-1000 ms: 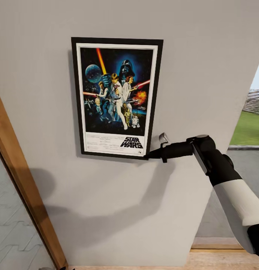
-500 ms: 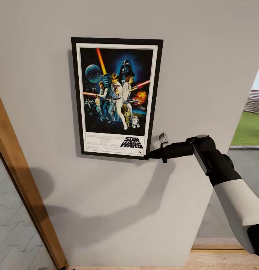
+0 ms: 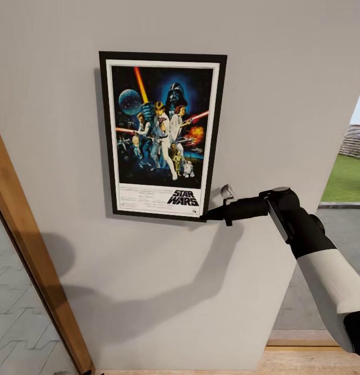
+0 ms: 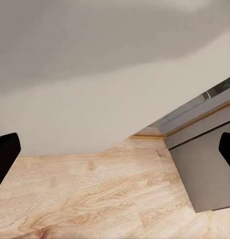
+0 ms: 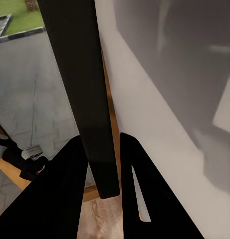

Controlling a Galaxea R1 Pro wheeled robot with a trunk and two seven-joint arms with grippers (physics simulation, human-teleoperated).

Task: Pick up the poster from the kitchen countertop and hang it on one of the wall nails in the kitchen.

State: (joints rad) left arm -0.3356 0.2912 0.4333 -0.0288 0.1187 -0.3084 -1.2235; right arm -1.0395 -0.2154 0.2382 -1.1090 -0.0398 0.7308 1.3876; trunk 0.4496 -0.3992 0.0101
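The poster [image 3: 161, 135] stands upright and flat against the pale-grey wall [image 3: 284, 78], with its black frame, white border and "STAR WARS" lettering at the bottom. My right gripper [image 3: 207, 214] reaches in from the right and is shut on the poster's lower right corner. In the right wrist view the black frame edge [image 5: 80, 89] runs between the two dark fingers [image 5: 139, 189]. No nail is visible; the frame covers the wall behind it. My left gripper [image 4: 115, 149] is open, its fingers [image 4: 5, 154] far apart over wooden floor with nothing between them. The countertop is out of view.
A slanted wooden frame [image 3: 28, 245] with glass borders the wall on the left. An opening on the right looks out on grass [image 3: 349, 177] and paving. Wooden floor [image 3: 305, 359] lies below. A grey panel [image 4: 204, 164] stands beside the wall's foot.
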